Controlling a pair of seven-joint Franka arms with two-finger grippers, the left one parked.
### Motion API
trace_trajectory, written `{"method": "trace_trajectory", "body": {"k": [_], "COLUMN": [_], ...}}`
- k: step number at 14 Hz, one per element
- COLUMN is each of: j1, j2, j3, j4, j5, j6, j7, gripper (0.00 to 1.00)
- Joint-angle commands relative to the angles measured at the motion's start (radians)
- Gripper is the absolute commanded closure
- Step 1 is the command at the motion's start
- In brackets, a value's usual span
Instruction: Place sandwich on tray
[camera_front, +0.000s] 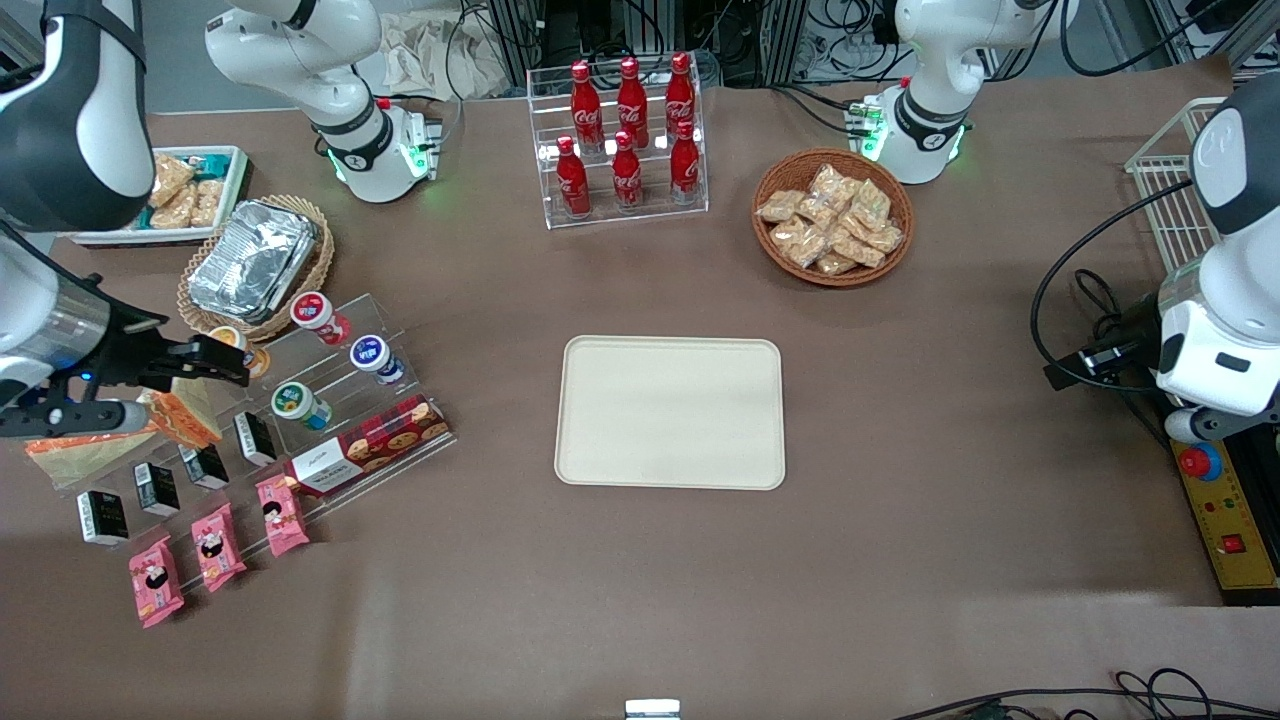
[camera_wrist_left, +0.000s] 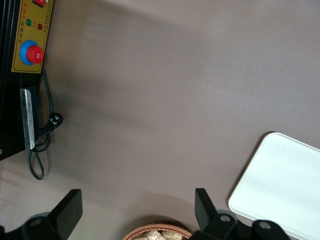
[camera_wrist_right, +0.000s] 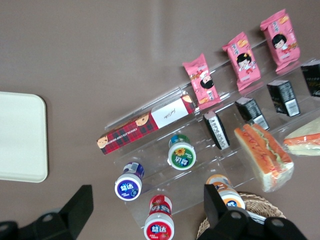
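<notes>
Pink snack packets (camera_front: 155, 580) line the clear stand (camera_front: 330, 400) at the working arm's end of the counter (camera_front: 900, 560). My pincer (camera_wrist_right: 147, 195) hangs above that stand, released and holding nothing. The sandwich (camera_front: 80, 450) seems to rest on the stand, at the counter's end edge, just beside a chunkier wedge sandwich (camera_front: 180, 415). I could easily clamp the wedge by mistake, or topple the yogurt cups (camera_wrist_right: 181, 155). The slick wrap may slip too. The brown counter looks flat, and the tray (camera_front: 670, 345) sits mid-counter, well apart.
</notes>
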Motion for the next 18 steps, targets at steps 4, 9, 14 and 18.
{"method": "trace_trajectory", "body": {"k": [4,9,14,18], "j1": [0.000,0.012,-0.009,-0.039], "j2": [-0.008,-0.007,-0.022,-0.028], "j3": [0.000,0.009,-0.014,-0.094], "j4": [0.023,0.013,-0.001,-0.001], "j5": [-0.020,-0.069,-0.071,-0.068], "j6": [-0.013,-0.013,-0.066,-0.114], "j7": [-0.003,0.005,0.009,0.009], "gripper": [0.02,0.02,0.02,0.02]}}
